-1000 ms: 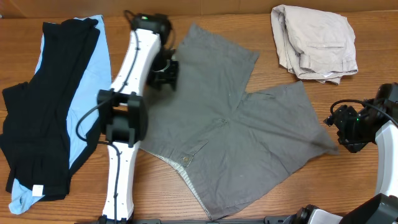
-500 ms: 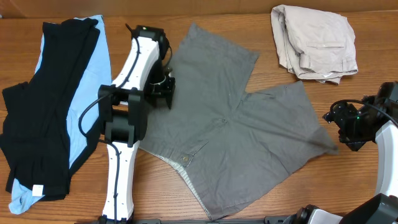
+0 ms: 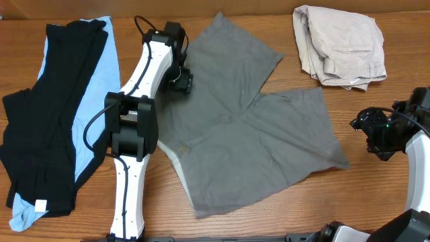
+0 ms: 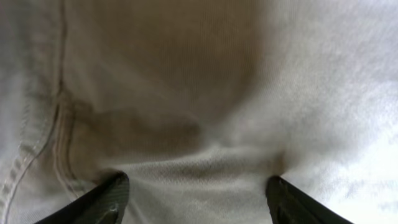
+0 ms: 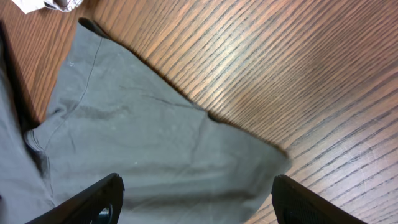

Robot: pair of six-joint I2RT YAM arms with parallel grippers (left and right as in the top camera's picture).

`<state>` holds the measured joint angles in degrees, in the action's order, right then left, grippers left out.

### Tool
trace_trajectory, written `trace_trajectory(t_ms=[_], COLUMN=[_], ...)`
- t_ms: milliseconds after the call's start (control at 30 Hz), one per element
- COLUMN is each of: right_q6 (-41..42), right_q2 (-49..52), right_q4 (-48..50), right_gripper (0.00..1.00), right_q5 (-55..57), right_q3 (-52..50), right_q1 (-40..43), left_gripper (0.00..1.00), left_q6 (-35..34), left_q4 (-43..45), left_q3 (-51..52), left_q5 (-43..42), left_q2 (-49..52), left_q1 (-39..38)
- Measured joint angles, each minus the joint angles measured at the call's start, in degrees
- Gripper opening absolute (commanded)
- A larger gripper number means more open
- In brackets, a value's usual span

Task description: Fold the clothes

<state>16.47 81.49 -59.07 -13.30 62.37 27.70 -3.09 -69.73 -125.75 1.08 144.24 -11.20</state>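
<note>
Overhead view shows grey shorts (image 3: 248, 134) spread unfolded mid-counter (image 3: 322, 215), left tool (image 3: 180, 81) down on the fabric with fingers apart, right tool (image 3: 373, 132) likewise apart beside a leg hem, and black shorts (image 3: 40, 141), blue garment (image 3: 94, 94) and beige shorts (image 3: 339, 47) set aside, so folding appears barely begun.

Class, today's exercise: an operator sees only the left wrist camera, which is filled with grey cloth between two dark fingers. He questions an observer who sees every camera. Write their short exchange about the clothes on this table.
Operator: My left gripper is down against grey cloth. Which garment is it?
Observer: The grey shorts, spread flat on the table with both legs splayed apart.
Operator: Where is the right gripper?
Observer: The right gripper is open near the hem corner of one leg, holding nothing.
</note>
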Motion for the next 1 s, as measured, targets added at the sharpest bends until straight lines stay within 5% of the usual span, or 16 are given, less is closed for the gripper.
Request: trace_trajectory(t_ms=[367,633,767,1000], right_q6=[0.0,0.0,0.0,0.0], right_q2=[0.0,0.0,0.0,0.0], right_q4=[0.8,2.2,2.2,2.7], right_gripper=[0.80,0.80,0.81,0.81], right_q5=[0.0,0.0,0.0,-0.3], right_q3=[0.0,0.0,0.0,0.0], right_q1=[0.0,-0.9,-1.2,-1.2], left_gripper=[0.87,0.91,0.86,0.86], left_q6=[8.1,9.5,8.4,4.3], left_q4=[24.5,7.4,3.1,19.1], left_q3=[-1.3,-14.8,-24.9,-29.1], left_q5=[6.9,11.2,4.5,-10.1], left_q2=[2.4,6.9,8.5,8.3], left_q1=[0.0,0.0,0.0,-3.7])
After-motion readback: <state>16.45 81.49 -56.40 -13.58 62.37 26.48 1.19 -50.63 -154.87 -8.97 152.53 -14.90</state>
